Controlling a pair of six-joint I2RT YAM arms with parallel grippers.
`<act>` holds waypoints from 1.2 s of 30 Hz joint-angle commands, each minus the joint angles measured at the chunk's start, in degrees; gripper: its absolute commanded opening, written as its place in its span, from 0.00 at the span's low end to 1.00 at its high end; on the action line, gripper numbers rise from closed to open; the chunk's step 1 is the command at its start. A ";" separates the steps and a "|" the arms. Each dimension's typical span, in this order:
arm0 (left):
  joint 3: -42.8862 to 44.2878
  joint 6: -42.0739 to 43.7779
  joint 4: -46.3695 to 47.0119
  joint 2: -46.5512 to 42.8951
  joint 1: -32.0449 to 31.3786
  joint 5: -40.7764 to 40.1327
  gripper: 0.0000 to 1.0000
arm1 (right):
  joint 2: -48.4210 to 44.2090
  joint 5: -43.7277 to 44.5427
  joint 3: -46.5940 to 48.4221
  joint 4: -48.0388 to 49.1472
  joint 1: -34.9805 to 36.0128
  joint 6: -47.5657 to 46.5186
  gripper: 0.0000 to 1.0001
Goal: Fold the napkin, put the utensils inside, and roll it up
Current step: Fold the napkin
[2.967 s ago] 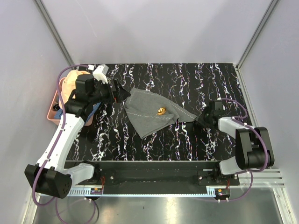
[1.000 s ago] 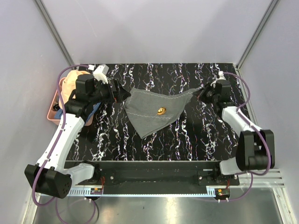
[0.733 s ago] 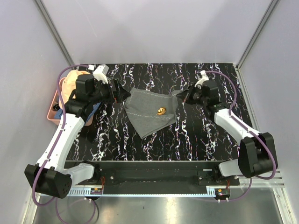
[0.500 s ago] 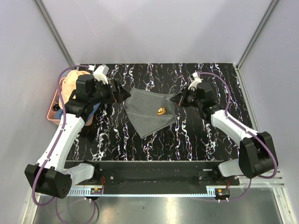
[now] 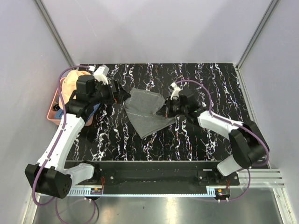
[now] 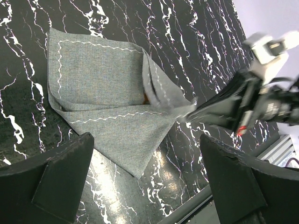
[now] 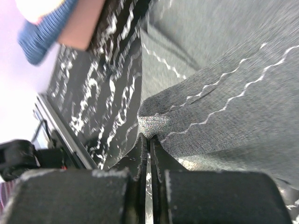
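Between our right jaws the napkin (image 7: pixel 224 93) corner is clamped; we should lay it flat just ahead, stitched edges matched. Left jaws stand wide apart.

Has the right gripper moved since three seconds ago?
Yes. The right gripper moved left, from the table's right side to its middle, holding the napkin.

Woven grey cloth for the napkin (image 5: pixel 147 112), matt and slightly coarse, edged in white zigzag stitching. Smooth, glossy black table (image 5: pixel 187 135) veined white like marble. Matt black, faintly grainy fingers (image 6: pixel 60 182) on the left gripper (image 6: pixel 145 186), plastic by the look. Fuzzy blue cloth (image 7: pixel 44 32).
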 commanded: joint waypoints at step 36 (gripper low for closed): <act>-1.95 -1.06 4.35 0.99 -0.80 -0.21 0.99 | 4.83 0.49 4.45 -1.03 11.18 -3.37 0.70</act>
